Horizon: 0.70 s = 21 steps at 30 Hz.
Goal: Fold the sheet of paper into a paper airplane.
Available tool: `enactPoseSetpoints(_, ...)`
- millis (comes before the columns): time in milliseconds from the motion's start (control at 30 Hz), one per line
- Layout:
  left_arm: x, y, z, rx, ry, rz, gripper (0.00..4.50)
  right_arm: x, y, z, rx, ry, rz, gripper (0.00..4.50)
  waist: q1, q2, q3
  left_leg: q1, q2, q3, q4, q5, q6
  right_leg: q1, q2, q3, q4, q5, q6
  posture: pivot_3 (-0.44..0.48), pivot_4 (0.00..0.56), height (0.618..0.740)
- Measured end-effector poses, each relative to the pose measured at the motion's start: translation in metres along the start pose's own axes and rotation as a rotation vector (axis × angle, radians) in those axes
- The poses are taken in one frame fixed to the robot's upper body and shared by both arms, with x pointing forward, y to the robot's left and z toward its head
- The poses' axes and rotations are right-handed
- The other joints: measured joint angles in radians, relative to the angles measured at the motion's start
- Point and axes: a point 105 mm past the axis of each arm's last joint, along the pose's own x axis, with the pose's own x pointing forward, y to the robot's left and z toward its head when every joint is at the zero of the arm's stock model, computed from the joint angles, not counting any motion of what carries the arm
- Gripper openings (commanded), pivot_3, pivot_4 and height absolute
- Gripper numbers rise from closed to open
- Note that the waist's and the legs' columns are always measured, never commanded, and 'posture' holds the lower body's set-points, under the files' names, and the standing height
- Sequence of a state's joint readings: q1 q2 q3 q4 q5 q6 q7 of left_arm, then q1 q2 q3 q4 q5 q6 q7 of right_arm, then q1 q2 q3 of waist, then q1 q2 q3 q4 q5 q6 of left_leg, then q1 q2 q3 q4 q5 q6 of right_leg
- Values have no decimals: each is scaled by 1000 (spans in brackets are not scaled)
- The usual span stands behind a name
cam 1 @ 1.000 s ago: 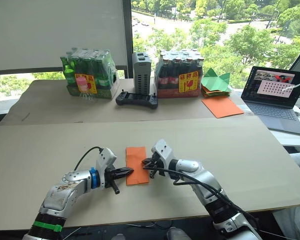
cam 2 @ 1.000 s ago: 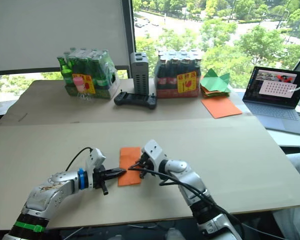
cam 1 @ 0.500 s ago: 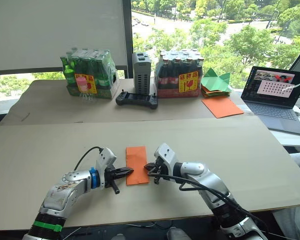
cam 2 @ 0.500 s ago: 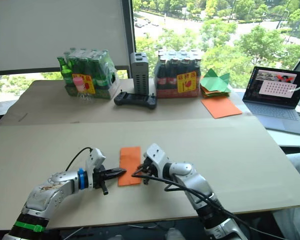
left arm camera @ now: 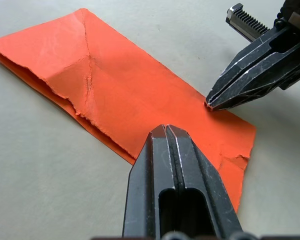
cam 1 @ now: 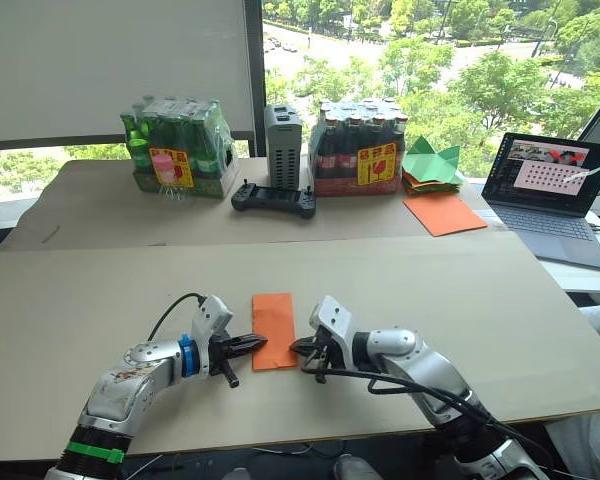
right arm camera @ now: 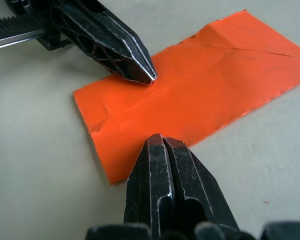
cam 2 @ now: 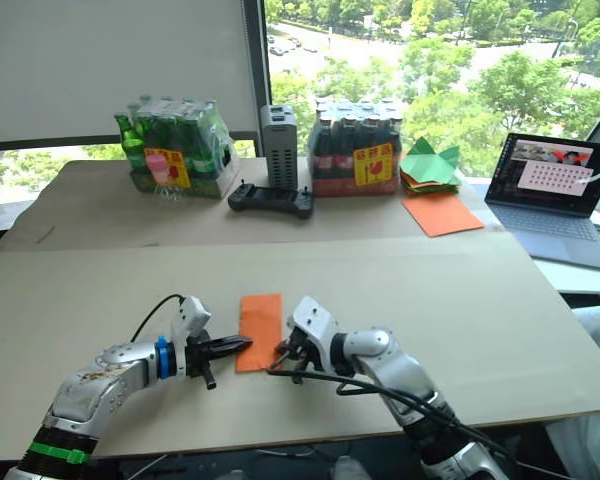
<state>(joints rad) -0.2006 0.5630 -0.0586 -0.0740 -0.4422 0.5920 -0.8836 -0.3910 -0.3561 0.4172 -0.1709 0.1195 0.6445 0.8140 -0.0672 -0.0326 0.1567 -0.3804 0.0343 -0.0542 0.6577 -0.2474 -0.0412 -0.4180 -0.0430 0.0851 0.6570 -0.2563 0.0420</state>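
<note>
I see the sheet of paper (cam 1: 274,330) lying folded into a narrow strip on the near table (cam 1: 500,300), between my grippers. My left gripper (cam 1: 256,344) has its fingers pressed together, tip on the sheet's near left edge — my right gripper (cam 1: 296,347), also closed, touches the near right edge.

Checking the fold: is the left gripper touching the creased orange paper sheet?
Touching. The right wrist view shows the left gripper, shut, tip pressed on the sheet.
</note>
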Motion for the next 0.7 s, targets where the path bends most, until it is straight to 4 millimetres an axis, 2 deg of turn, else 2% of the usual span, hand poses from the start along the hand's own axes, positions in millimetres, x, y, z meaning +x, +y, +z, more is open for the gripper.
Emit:
enactPoseSetpoints(167,0,0,0,-1,0,1,37,-2,7,-4,14,10,46,0,0,0,0,1,0,0,0,0,0,1,0,0,0,0,1,0,150,740)
enactPoseSetpoints(500,0,1,0,-2,1,2,37,-3,7,-4,33,8,53,0,0,0,0,1,0,0,0,0,0,1,0,0,0,-1,1,0,150,740)
enactPoseSetpoints(700,-1,2,1,0,-1,7,37,7,0,5,171,-86,24,0,-1,0,0,0,0,0,0,0,0,-1,0,0,0,0,0,0,150,740)
